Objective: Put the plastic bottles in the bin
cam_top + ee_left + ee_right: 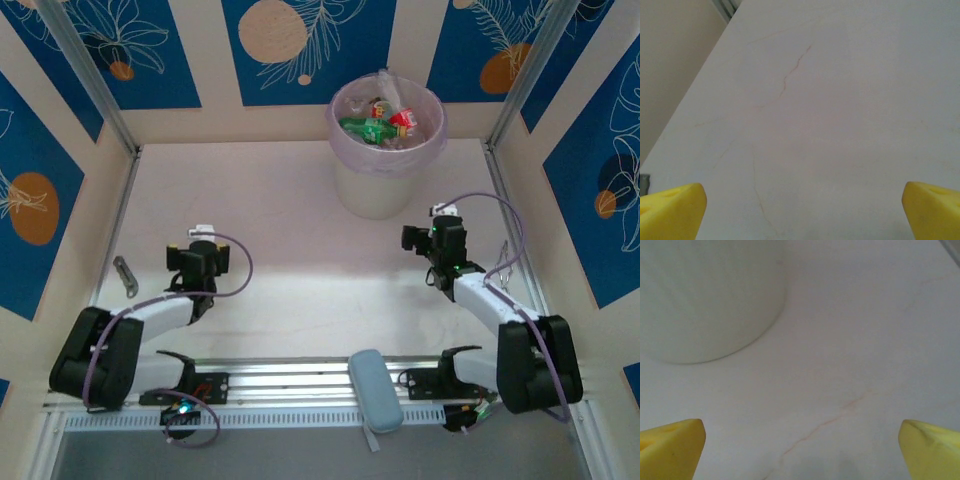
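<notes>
Inside the bin [378, 195], at the far middle of the table [290, 230], the plastic bottles [385, 122] are lying in a jumble on the pale lilac liner. A green bottle [358, 127] is sitting toward the bin's left side, and a red-and-white one [403, 120] is resting just right of it. How many are piled in there, I cannot tell.

Just off the bin's near right side, the right end effector [446, 213] is hovering with nothing in it. On the right wrist view its yellow fingers [671, 450] are standing wide apart, the right end effector [801, 450] is facing bare table, and the bin's white wall [705, 300] is curving across the upper left.

Well apart from the bin, toward its near left, the left end effector [205, 236] is pointing away from its base. Over on the left wrist view its yellow fingers [670, 212] are spread just as wide, and the left end effector [801, 212] is holding nothing over veined white table.

Farther left of the bin again, a small grey metal bracket [125, 276] is lying near the wall. Straight toward the near edge from the bin, a pale blue-grey oblong pad [375, 390] is resting across the metal rail [290, 368] between the two arm bases.
</notes>
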Robot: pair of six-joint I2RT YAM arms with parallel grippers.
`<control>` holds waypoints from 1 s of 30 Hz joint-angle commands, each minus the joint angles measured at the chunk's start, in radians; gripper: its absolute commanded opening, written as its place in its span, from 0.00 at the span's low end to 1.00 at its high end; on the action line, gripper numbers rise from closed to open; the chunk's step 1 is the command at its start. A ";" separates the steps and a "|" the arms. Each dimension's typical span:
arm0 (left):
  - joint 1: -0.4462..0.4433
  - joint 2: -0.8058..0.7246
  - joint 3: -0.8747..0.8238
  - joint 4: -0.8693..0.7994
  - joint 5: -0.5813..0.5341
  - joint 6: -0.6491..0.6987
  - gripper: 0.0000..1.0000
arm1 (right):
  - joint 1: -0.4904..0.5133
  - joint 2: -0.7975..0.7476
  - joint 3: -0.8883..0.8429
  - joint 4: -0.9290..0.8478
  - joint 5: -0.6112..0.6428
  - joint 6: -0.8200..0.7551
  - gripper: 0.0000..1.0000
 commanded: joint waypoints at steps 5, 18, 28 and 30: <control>0.038 0.211 0.006 0.486 0.145 0.132 1.00 | -0.088 0.102 -0.090 0.419 -0.105 -0.028 0.99; 0.155 0.284 0.024 0.488 0.366 0.053 1.00 | -0.110 0.300 -0.129 0.708 -0.245 -0.035 0.99; 0.156 0.275 0.028 0.461 0.361 0.044 1.00 | -0.088 0.296 -0.079 0.602 -0.210 -0.051 0.99; 0.155 0.276 0.029 0.464 0.360 0.044 1.00 | -0.087 0.297 -0.080 0.603 -0.208 -0.052 0.99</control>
